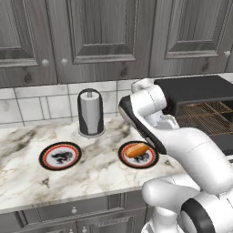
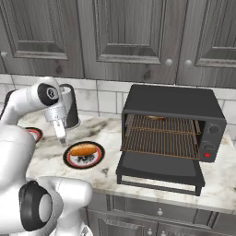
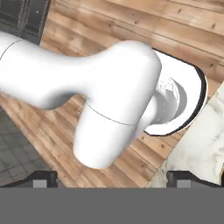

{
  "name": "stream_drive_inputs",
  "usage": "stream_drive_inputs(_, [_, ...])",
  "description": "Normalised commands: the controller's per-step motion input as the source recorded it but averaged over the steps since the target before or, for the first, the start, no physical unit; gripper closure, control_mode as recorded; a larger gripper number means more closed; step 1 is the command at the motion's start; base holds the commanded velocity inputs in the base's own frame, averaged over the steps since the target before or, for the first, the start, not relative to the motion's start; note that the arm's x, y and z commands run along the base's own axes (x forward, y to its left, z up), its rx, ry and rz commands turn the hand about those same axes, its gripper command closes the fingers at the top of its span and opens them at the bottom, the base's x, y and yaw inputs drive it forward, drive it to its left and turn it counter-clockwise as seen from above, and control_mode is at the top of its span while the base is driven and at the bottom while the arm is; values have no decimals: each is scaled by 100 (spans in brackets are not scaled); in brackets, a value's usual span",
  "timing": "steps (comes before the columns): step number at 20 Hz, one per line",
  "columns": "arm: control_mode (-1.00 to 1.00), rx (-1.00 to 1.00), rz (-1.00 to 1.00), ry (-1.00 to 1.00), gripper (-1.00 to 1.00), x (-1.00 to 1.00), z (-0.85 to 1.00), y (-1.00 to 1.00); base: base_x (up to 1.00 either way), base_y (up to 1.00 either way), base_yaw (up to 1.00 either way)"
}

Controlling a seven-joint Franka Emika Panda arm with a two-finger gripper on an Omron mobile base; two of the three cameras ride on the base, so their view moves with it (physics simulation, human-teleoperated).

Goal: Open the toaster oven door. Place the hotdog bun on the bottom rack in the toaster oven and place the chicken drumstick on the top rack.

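Gripper (image 2: 61, 136) is hanging over the marble surface (image 2: 106, 133), fingers pointing down, jaws standing wide apart and holding nothing; it is sitting just left of and above the plate (image 2: 69, 159) carrying the hotdog bun (image 2: 81, 150), not touching either. In the hand view both fingertips (image 3: 43, 178) are showing far apart at the bottom, with the wooden floor (image 3: 109, 26) and a corner of the surface beyond. The toaster oven (image 2: 171, 103) is sitting on the surface to the right, well apart from the gripper. The toaster oven door (image 2: 159, 169) is lying fully down, flat toward the front edge. Both wire grids are showing inside: the top rack (image 2: 182, 124) and the bottom rack (image 2: 159, 143) below it. A brownish thing is lying at the back on the top rack, too small to identify. In the left base view the hotdog bun (image 1: 136, 149) is lying on its plate (image 1: 125, 154) next to the arm; a second plate (image 1: 45, 159) is sitting further left, and a dark paper towel holder (image 1: 90, 113) is standing upright behind the two, by the tiled wall.
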Motion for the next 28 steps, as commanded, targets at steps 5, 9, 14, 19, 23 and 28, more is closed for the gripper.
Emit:
stream_drive_inputs(5, [-100,13,0,21,-100,74,-97,9,0,0,0])
stream_drive_inputs(9, [-100,24,0,-2,-100,49,-38,0,0,0,0])
stream_drive_inputs(14, [-100,27,0,-22,-100,13,-26,2,0,0,0])
stream_drive_inputs(19, [-100,26,0,-32,-100,5,-46,2,0,0,0])
stream_drive_inputs(23, [-100,21,0,-27,-100,20,-19,3,0,0,0])
stream_drive_inputs(28, [-100,13,0,-19,-100,14,-31,5,0,0,0])
